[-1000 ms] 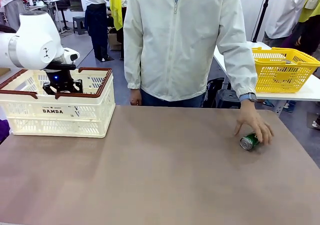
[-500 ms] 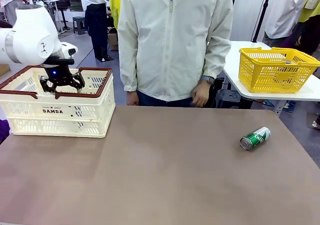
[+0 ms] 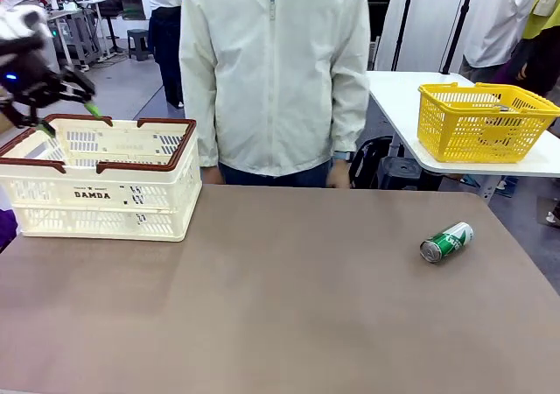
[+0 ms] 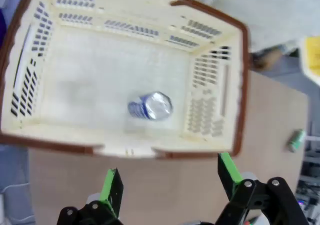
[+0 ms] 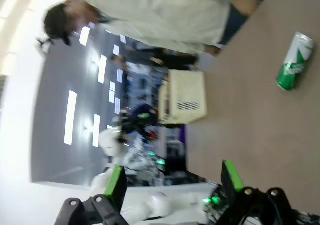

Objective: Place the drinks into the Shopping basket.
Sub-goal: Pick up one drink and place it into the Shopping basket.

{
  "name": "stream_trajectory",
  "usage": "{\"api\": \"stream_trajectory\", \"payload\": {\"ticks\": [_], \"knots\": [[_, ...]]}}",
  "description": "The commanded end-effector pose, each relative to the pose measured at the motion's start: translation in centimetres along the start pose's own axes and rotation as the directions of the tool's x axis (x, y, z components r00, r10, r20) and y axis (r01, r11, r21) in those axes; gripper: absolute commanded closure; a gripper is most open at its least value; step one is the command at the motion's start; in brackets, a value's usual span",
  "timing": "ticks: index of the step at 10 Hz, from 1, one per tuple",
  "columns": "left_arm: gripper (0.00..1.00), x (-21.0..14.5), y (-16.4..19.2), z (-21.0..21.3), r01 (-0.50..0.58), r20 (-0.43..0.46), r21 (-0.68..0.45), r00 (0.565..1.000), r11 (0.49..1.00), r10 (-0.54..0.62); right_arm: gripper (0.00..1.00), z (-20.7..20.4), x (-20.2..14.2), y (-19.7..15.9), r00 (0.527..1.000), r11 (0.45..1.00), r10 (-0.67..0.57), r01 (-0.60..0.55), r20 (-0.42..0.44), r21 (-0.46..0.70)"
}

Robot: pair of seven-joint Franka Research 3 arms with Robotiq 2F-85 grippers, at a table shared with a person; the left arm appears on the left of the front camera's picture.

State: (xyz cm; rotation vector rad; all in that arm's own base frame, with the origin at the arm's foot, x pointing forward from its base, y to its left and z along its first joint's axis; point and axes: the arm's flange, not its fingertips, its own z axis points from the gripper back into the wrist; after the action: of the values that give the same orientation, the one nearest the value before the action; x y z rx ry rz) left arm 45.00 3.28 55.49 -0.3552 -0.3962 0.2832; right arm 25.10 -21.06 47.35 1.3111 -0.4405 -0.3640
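Note:
A green drink can (image 3: 446, 242) lies on its side on the brown table at the right, also seen as the can (image 5: 295, 61) and the can (image 4: 296, 140). A blue can (image 4: 150, 106) lies inside the cream Shopping basket (image 4: 210, 105), which stands at the table's far left as the basket (image 3: 96, 179). My left gripper (image 3: 68, 118) hangs open above the basket's left rim, blurred by motion; in its wrist view the left gripper (image 4: 170, 182) holds nothing. My right gripper (image 5: 173, 182) is open and empty, well away from the green can.
A person in a white jacket (image 3: 276, 70) stands at the far edge, hands at their sides. A yellow mesh basket (image 3: 486, 123) sits on a white side table at the back right. The brown tabletop (image 3: 280, 306) lies bare between the basket and the can.
My left gripper opened, rose out of the basket and moved left. The person took their hand off the green can and stepped left.

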Motion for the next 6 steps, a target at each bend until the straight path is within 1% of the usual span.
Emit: {"api": "stream_trajectory", "payload": {"ticks": [1,2,3,4,5,6], "knots": [[0.0,-5.1,3.8,4.1,0.046,-0.007,-0.204,0.999,0.978,-0.048,0.0,-1.6,0.6,-0.5,0.997,0.989,0.059,-0.067,-0.057,-0.135],[0.0,-7.8,5.3,5.9,0.099,-0.007,-0.296,0.994,0.95,-0.106,0.0,-2.7,0.9,-1.5,0.997,0.985,0.057,-0.064,-0.047,-0.158],[0.0,-11.1,6.8,7.2,0.163,-0.039,-0.398,0.98,0.903,-0.194,0.0,-1.5,0.4,0.2,0.999,0.997,0.023,-0.026,-0.033,-0.079],[0.0,-13.9,8.3,7.8,0.173,-0.083,-0.494,0.966,0.852,-0.245,0.0,-1.5,0.4,0.2,0.999,0.997,0.023,-0.026,-0.033,-0.079],[0.0,-16.1,10.3,7.7,0.159,-0.131,-0.582,0.949,0.797,-0.285,0.0,-1.5,0.4,0.2,0.999,0.997,0.023,-0.026,-0.033,-0.079],[0.0,-17.4,12.4,7.2,0.131,-0.187,-0.652,0.927,0.746,-0.326,0.0,-1.5,0.4,0.2,0.999,0.997,0.023,-0.026,-0.033,-0.079]]}}
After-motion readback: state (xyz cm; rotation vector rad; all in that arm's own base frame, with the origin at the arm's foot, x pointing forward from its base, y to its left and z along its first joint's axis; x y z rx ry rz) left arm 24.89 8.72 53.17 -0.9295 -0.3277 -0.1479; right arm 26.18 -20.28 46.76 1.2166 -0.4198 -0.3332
